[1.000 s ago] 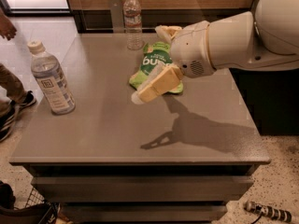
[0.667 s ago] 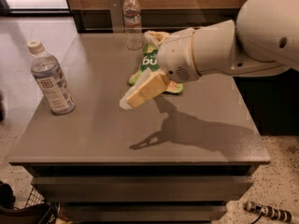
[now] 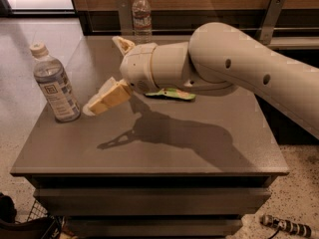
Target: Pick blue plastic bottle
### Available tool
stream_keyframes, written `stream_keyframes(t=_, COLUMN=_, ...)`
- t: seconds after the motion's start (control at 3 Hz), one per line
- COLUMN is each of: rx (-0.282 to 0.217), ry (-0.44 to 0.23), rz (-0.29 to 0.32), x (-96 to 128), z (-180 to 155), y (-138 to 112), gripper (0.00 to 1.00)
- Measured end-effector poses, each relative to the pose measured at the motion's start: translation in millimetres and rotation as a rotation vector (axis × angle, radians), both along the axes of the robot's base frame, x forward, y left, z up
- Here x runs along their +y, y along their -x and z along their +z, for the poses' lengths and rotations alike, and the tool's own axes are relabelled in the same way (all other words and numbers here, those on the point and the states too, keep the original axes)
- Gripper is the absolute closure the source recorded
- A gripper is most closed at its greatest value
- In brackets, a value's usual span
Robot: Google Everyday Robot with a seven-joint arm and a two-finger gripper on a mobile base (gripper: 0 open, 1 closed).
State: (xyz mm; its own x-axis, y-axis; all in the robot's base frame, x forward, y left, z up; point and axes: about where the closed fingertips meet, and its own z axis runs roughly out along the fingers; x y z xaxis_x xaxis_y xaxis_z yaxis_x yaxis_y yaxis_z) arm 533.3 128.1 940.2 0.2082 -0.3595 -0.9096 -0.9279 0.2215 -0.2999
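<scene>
Pincer (image 3: 103,74) swung left, spread wide, blue plastic bottle (image 3: 54,86) upright just left

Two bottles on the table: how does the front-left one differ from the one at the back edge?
The front-left bottle is stout, with a pale grey-blue label and a dark square logo; the back bottle is slimmer, with a red-white label. The front-left bottle stands by the table left edge, just beside the open gripper; the back bottle stands at the far edge, beyond it. Both are upright, clear and light-capped.
</scene>
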Motion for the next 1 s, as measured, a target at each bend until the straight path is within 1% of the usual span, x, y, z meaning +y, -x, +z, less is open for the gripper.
stream_keyframes(t=0.33, rx=0.042, ry=-0.075, rz=0.045, x=38.4, z=-12.6, y=-15.2, gripper=0.0)
stream_keyframes(t=0.67, rx=0.122, ry=-0.11, rz=0.088, x=61.8, z=-26.2, y=-17.7, gripper=0.0)
stream_keyframes(t=1.0, rx=0.186, ry=-0.171, rz=0.115, x=80.2, z=-41.6, y=-14.9, gripper=0.0)
